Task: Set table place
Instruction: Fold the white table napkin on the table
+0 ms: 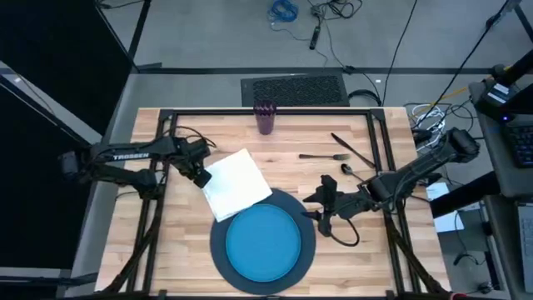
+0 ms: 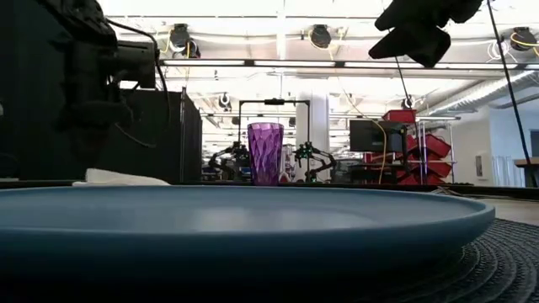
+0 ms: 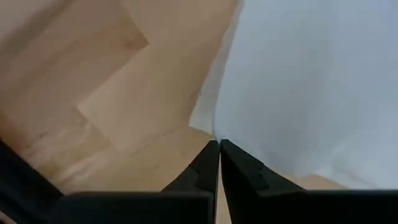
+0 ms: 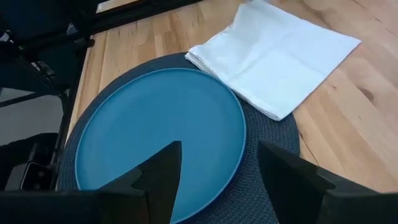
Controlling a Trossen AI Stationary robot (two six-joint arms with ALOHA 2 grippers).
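Note:
A blue plate [image 1: 265,242] sits on a dark grey round charger [image 1: 306,218] near the table's front edge. A folded white napkin [image 1: 237,185] lies flat on the wood, its near-right corner [image 4: 273,112] over the charger's rim. My left gripper [image 1: 200,176] is shut at the napkin's left corner. My right gripper [image 1: 321,206] hangs open above the charger's right rim, with nothing between its fingers [image 4: 163,171]. A purple cup [image 1: 265,117] stands upright at the far edge. Fork [image 1: 325,156], knife [image 1: 354,150] and spoon [image 1: 350,171] lie at the right. My left gripper's shut fingertips [image 3: 211,152] meet the napkin at its left corner [image 3: 219,134], coming in slanting down from the table's left. The fingers themselves hide how much cloth lies between them and how many layers. The napkin lies flat and slack on the table.
A black frame [image 1: 250,112] runs along the table's sides and far edge. Bare wood [image 1: 179,242] lies left of the charger and between napkin and cutlery. My right arm [image 1: 416,171] reaches in across the right edge, close to the spoon.

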